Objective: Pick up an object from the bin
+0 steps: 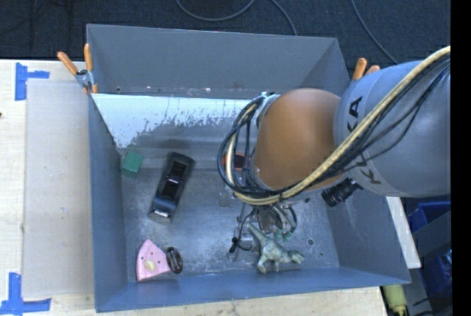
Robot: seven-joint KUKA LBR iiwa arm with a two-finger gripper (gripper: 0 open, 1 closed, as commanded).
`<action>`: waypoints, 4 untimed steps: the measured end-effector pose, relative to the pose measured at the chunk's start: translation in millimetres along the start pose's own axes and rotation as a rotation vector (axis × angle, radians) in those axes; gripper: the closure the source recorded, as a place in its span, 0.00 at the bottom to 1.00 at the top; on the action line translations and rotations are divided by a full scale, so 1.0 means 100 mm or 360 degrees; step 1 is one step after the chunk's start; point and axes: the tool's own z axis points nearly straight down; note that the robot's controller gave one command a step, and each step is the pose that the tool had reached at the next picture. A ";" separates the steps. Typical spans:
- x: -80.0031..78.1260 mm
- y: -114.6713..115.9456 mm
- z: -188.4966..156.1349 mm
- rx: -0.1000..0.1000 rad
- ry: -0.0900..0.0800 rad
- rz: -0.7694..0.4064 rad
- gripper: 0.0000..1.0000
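Camera view looks down on the grey bin (107,197), where the arm's gripper (263,230) hangs low in the front right part, just under the orange wrist cover (294,138) and its loops of cable. Directly beneath it, close to the front wall, lies a pale green, crumpled-looking thing (278,254), and the gripper's tip seems to touch or nearly touch its upper edge. Whether the gripper is spread or closed I cannot tell, since the cover and cables mask it. The risks follow from that position. The pale thing sits close to the front wall, so a closing grasp may catch only a thin edge and let it slip on the lift, or the gripper may scrape the wall or the floor. Its irregular shape probably offers a poor hold. The dangling cables might snag on it too. The other things, a black toy car (171,185), a small green block (132,162), a pink wedge (151,261) and a dark ring (174,259), lie well apart to the left and are unlikely to interfere.
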 end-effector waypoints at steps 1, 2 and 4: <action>0.00 0.00 0.00 0.0000 0.0000 0.0001 0.00; 0.06 -0.38 0.09 0.0000 0.0002 -0.0121 0.00; 0.06 -0.94 0.41 -0.0001 0.0006 -0.0210 0.00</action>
